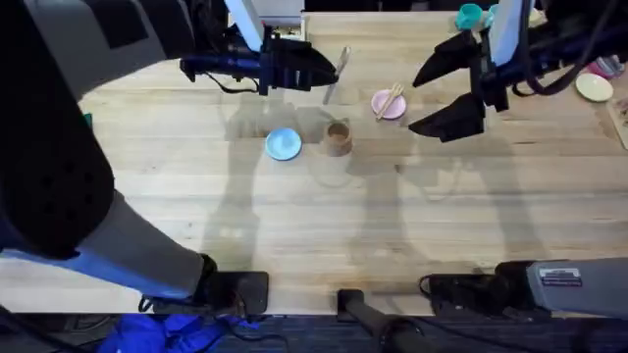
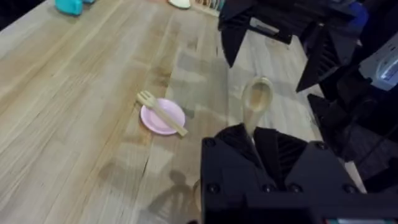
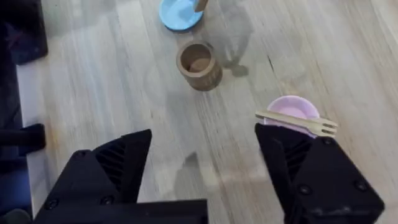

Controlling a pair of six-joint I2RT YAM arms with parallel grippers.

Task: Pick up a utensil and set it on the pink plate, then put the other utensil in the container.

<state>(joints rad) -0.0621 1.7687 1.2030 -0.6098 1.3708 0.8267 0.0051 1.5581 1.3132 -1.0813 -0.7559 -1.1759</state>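
So the fork (image 1: 389, 100) was already lying across the pink plate (image 1: 392, 108), sticking out past the rim on both sides. In the left wrist view you could see it clearly, tines off one edge and handle off the other, fork (image 2: 161, 112) on plate (image 2: 163, 117).

The left gripper (image 1: 329, 71) was up in the air at about 11 o'clock from the brown container (image 1: 339, 138), fingers clamped on the handle of the wooden spoon (image 1: 339, 71). From its own camera the spoon (image 2: 256, 102) stuck straight out from between the fingers, bowl end out, well above the table (image 1: 196, 196).

The right gripper (image 1: 446, 88) hung just beside the pink plate, at roughly 3 o'clock from it, with its fingers spread wide apart and nothing between them. Its camera looked down on the plate (image 3: 292, 109) with the fork (image 3: 297, 122) on it, and the container (image 3: 199, 65) farther off, standing upright and open.

A light blue plate (image 1: 284, 144) sat just beside the container at its 9 o'clock, the two close but not touching as far as I could tell
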